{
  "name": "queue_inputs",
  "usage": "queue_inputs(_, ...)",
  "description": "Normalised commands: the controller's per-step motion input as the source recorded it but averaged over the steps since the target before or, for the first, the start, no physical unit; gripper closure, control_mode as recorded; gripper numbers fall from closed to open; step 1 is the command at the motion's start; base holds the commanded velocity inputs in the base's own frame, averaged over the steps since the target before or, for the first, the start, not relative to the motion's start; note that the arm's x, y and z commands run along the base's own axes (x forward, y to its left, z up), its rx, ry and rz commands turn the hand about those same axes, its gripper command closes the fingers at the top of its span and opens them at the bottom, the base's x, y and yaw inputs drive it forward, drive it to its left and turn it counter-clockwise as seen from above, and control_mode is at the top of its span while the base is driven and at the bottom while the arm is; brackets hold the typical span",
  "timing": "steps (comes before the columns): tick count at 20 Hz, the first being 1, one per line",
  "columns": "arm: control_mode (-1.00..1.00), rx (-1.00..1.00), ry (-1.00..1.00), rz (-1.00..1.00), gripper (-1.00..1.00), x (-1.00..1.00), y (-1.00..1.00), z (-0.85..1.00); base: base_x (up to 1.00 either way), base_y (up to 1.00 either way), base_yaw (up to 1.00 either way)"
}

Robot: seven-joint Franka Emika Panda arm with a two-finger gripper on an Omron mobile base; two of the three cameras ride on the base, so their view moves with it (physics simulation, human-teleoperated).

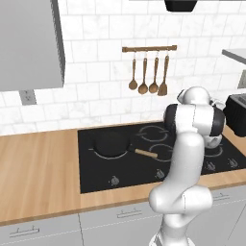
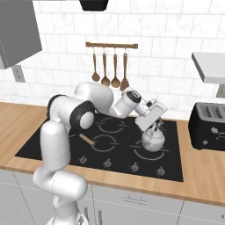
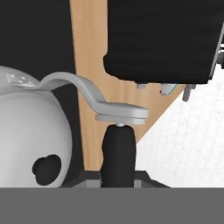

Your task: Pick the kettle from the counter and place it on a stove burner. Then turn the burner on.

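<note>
Kettle (image 2: 152, 139) is just over front-right burner (image 2: 151, 154) w/ gripper (image 2: 154, 126) holding its handle; lower kettle onto burner and release it, then go for knob (image 2: 135, 167).

Kettle (image 2: 153, 139) is held over the cooktop's (image 2: 52, 147) front-right burner (image 2: 151, 154) — toaster (image 2: 208, 125) right, frying pan (image 1: 111, 144) left.
</note>
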Motion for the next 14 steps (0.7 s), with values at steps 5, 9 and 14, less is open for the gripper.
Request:
queue_inputs(5, -1.00, 0.00, -0.04, 0.00, 1.00, -0.18, 0.01, 0.00, 0.00, 0.00, 0.00)
queue_inputs(9, -1.00, 0.00, -0.07, 0.02, 1.00, -0.42, 0.01, 0.00, 0.00, 0.00, 0.00)
queue_inputs(14, -1.00, 0.00, 0.00, 0.01, 1.00, -0.03, 0.01, 0.00, 0.00, 0.00, 0.00)
